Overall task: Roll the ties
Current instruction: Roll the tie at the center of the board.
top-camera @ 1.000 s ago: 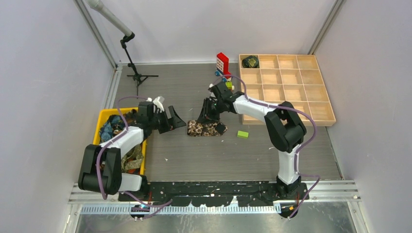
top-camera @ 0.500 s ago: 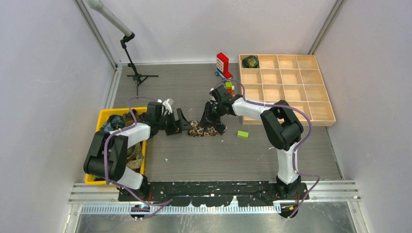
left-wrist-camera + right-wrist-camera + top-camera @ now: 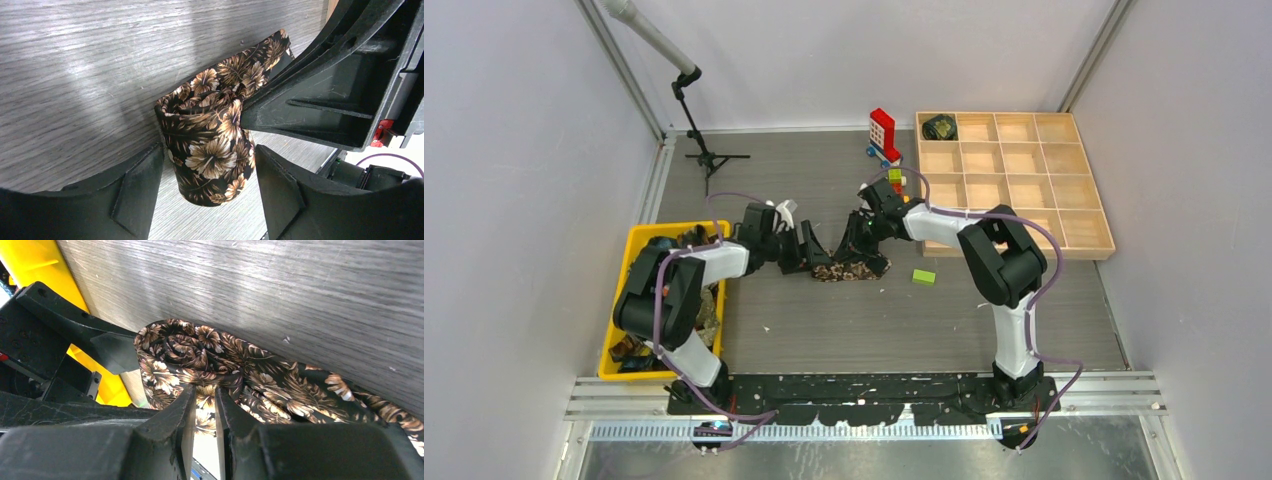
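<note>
- Overhead view: the brown floral tie [image 3: 849, 266] lies mid-counter [image 3: 874, 330], with the left gripper [image 3: 816, 256] and right gripper [image 3: 860, 246] meeting over it, their jaws too small to read
- Left wrist view: left jaws released, flanking the tie's rolled end; contact unclear
- Right wrist view: right jaws clenched on a fold of the tie; the tail is cut off lower right

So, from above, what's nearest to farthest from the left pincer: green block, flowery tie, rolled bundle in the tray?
1. flowery tie, right at the left pincer, mid-table.
2. green block, farther to the right.
3. rolled bundle, back-left cell of the wooden tray.
</note>
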Tool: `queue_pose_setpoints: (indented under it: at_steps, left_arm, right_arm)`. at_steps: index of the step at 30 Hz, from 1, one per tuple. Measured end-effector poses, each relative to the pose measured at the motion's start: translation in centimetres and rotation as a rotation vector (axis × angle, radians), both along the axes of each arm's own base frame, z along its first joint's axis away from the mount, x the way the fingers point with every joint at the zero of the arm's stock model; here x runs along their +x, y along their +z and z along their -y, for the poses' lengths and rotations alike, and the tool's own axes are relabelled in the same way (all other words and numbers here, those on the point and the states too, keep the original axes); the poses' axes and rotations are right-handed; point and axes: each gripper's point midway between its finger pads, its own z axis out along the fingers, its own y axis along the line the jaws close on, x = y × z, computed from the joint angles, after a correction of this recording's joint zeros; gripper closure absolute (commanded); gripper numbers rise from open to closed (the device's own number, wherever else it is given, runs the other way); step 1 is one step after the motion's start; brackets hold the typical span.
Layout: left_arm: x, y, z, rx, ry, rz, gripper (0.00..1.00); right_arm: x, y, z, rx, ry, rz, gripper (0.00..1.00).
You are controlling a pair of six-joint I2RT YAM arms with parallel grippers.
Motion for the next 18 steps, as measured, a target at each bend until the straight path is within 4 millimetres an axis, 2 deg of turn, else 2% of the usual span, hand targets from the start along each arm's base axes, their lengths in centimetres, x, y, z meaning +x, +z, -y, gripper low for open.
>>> queue_pose_setpoints:
  at_steps: [5, 7, 10, 14, 18]
  left_arm:
    - [0.2, -0.4, 0.5, 0.004, 0.000, -0.012, 0.50]
    - [0.2, -0.6, 0.7, 0.017, -0.002, -0.016, 0.59]
    - [0.2, -0.5, 1.0, 0.033, -0.010, -0.011, 0.67]
    - [0.1, -0.4, 1.4, 0.058, -0.024, -0.009, 0.72]
    - [-0.5, -0.3, 2.0, 0.080, -0.045, -0.012, 0.74]
  right_arm:
    - [0.2, -0.2, 0.0, 0.008, -0.007, -0.004, 0.75]
    - [0.2, -0.3, 0.1, 0.008, -0.010, -0.005, 0.73]
    - [0.2, -0.5, 0.4, 0.006, -0.017, -0.009, 0.70]
    - [0.3, -0.2, 1.3, -0.007, -0.038, -0.006, 0.68]
    - [0.3, 1.2, 2.5, -0.022, -0.060, 0.011, 0.68]
